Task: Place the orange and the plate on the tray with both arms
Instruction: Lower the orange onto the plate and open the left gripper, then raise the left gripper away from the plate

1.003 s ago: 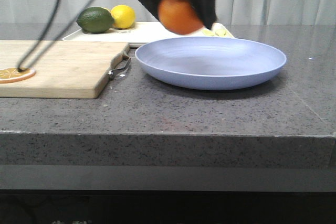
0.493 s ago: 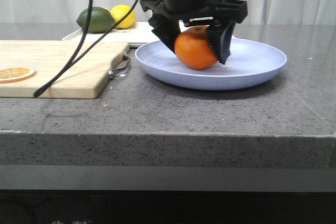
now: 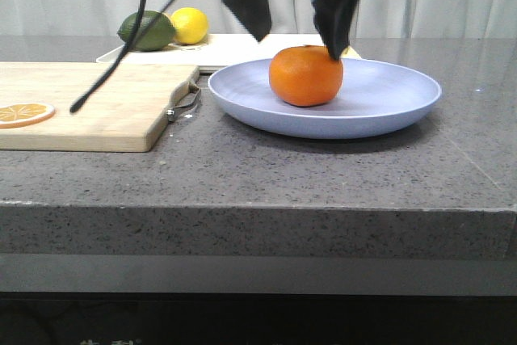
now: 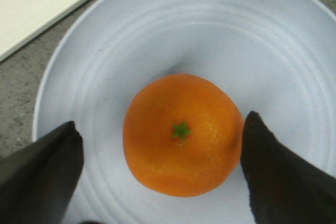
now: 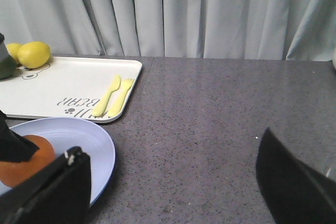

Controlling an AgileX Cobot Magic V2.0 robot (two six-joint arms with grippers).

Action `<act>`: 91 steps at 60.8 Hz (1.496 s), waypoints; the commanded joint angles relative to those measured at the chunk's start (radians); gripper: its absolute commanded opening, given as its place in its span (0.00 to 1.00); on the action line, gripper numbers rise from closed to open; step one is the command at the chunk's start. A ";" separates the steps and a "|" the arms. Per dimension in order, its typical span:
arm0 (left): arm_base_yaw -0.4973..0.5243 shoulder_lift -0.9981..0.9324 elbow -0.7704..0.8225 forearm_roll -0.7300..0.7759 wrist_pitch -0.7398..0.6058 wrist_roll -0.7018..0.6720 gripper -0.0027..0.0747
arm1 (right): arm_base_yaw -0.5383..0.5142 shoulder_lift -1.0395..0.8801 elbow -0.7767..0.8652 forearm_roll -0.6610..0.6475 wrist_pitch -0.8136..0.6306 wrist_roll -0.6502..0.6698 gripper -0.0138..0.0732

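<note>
Grey countertop: plate holds orange.

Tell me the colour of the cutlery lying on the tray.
Pale yellow: the fork and spoon show best in the right wrist view.

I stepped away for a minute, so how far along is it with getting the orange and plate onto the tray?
Done: the orange sits in the plate, released. In hand: nothing; the left gripper is open above the fruit, and the right gripper is open and empty. Left: the plate stands on the counter in front of the tray, so it must go onto it.
</note>
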 commanded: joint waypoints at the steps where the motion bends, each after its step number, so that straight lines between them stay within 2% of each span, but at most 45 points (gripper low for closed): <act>1: -0.008 -0.076 -0.096 0.013 0.038 -0.001 0.51 | -0.003 0.007 -0.033 -0.002 -0.080 -0.001 0.90; 13: -0.008 -0.076 -0.168 0.013 0.110 -0.001 0.01 | -0.003 0.007 -0.033 -0.002 -0.080 -0.001 0.90; 34: -0.008 -0.106 -0.166 -0.033 0.124 -0.001 0.01 | -0.003 0.007 -0.033 -0.002 -0.080 -0.001 0.90; 49: 0.061 -0.275 0.055 -0.022 0.124 -0.003 0.01 | -0.003 0.007 -0.033 -0.002 -0.080 -0.001 0.90; 60: 0.227 -0.433 0.240 -0.022 0.105 -0.024 0.01 | -0.003 0.007 -0.033 -0.002 -0.075 -0.001 0.90; 68: 0.378 -0.582 0.426 -0.022 0.016 -0.039 0.01 | -0.003 0.007 -0.033 -0.002 -0.061 -0.001 0.90; 82: 0.609 -0.877 0.820 -0.022 -0.208 -0.039 0.01 | -0.003 0.007 -0.033 -0.002 -0.022 -0.002 0.90; 91: 0.717 -1.074 1.045 -0.026 -0.379 -0.039 0.01 | -0.003 0.007 -0.033 -0.002 -0.021 -0.002 0.90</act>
